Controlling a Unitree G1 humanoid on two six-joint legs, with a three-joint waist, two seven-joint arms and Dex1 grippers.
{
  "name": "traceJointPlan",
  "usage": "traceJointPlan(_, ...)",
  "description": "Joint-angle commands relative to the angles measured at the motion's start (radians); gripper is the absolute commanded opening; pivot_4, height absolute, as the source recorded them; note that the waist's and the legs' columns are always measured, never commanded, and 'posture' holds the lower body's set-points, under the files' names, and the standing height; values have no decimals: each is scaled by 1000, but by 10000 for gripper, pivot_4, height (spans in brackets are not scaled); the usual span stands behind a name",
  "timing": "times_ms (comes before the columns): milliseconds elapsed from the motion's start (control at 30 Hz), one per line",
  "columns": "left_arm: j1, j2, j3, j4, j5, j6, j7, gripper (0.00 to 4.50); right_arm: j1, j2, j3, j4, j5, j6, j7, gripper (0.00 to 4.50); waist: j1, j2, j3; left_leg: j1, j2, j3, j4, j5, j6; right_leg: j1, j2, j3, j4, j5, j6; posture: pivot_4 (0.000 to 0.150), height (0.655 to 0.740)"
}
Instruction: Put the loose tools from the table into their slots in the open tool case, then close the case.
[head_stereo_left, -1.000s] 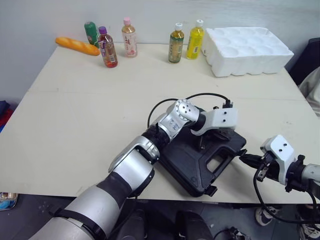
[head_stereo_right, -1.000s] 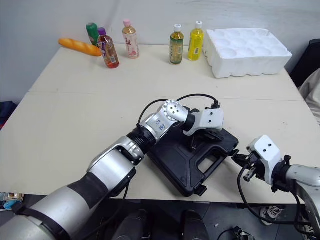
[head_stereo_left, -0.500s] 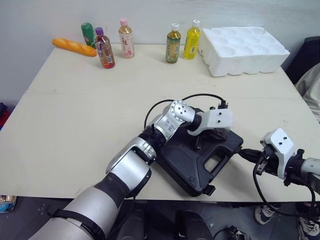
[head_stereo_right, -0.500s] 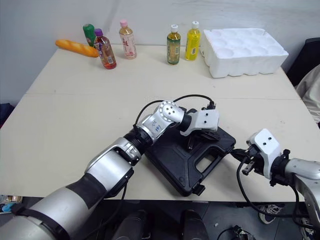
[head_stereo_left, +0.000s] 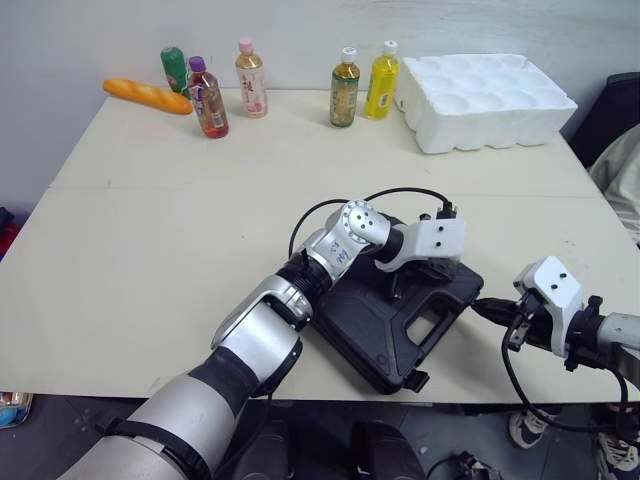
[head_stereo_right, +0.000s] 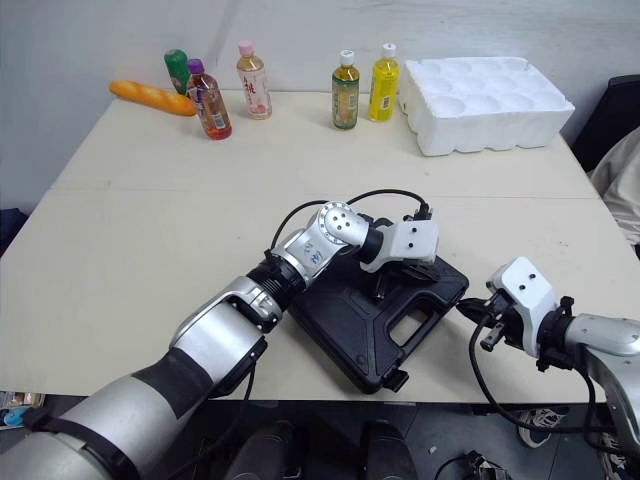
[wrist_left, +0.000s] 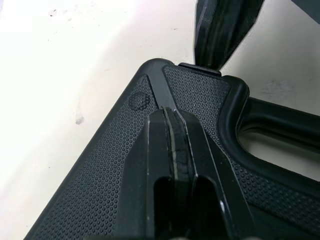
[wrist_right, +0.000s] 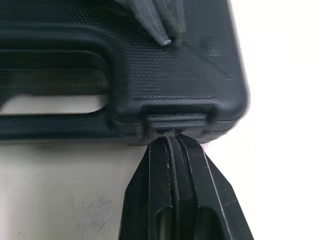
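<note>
The black tool case (head_stereo_left: 370, 325) lies closed on the table near its front edge, handle toward me. My left gripper (head_stereo_left: 397, 290) is shut, its tips resting on the textured lid (wrist_left: 100, 190) near the right corner. My right gripper (head_stereo_left: 478, 303) is also shut. Its tips (wrist_right: 172, 137) touch the small latch (wrist_right: 177, 121) on the case's right edge. In the left wrist view the right gripper's fingers (wrist_left: 220, 30) stand just beyond the case corner. No loose tools lie on the table.
Several drink bottles (head_stereo_left: 345, 86) and a bread loaf (head_stereo_left: 148, 94) stand along the table's far edge. A white foam tray (head_stereo_left: 490, 98) sits at the far right. The cream table (head_stereo_left: 150, 230) stretches open to the left of the case.
My right gripper has lifted a little and stayed at the case's right edge. The left gripper has stayed on the lid. The camera has shifted slightly.
</note>
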Motion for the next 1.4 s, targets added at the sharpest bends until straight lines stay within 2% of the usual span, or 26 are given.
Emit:
traceJointPlan(33, 34, 42, 38, -89, -76, 72, -167, 833, 52, -26, -92, -77, 32, -6, 39, 0, 0, 0, 0, 0, 0, 0, 0, 0, 0, 0, 0, 0, 0, 0, 0, 1500, 7384)
traceJointPlan(133, 94, 130, 97, -356, -247, 197, -388, 833, 138, -26, -137, -157, 77, 18, 80, 0, -3, 3, 0, -2, 0, 0, 0, 0, 0, -1, 1, 0, 2, 0, 0, 1500, 7384)
traceJointPlan(233, 197, 278, 58, -632, -384, 316, -560, 833, 228, -20, -130, -247, 121, 38, 111, 0, -4, 4, 0, -3, 1, -1, 1, 1, -1, -2, 1, 2, 3, 0, 0, 1500, 7384)
traceJointPlan(300, 251, 355, 10, -743, -410, 346, -585, 833, 271, -19, -113, -298, 147, 53, 119, 0, -3, 5, 0, -3, 1, -2, 1, 1, -1, -1, 1, 2, 2, 0, 0, 1500, 7384)
traceJointPlan(433, 324, 401, -49, -845, -397, 368, -563, 833, 328, -15, -60, -363, 166, 65, 111, 0, 4, 6, -1, 1, -1, -4, 1, 0, 0, 5, -2, 1, 1, 0, 0, 1500, 7384)
traceJointPlan(567, 346, 404, -110, -866, -353, 351, -499, 833, 342, -13, 4, -390, 157, 66, 83, 0, 2, 6, -1, 1, -2, -7, 2, -1, 3, 7, -4, 0, -3, 0, 0, 1500, 7384)
traceJointPlan(700, 367, 418, -171, -868, -318, 312, -516, 833, 339, -22, 47, -388, 147, 56, 69, 0, -1, 6, -1, 2, -2, -6, 1, -1, 3, 8, -4, -1, -5, 0, 0, 1500, 7384)
traceJointPlan(967, 366, 444, -268, -712, -145, 80, -466, 833, 235, 4, 97, -390, 218, 93, 17, 0, -1, 7, -6, 8, -2, -8, 1, -2, 3, 15, -4, -2, -7, 0, 0, 1500, 7384)
traceJointPlan(1400, 376, 429, -262, -700, -146, 69, -456, 833, 117, 20, 155, -378, 257, 136, -38, 0, -17, 7, -9, 9, -1, -10, 0, -4, 6, 16, -5, -3, -7, 0, -1, 1500, 7384)
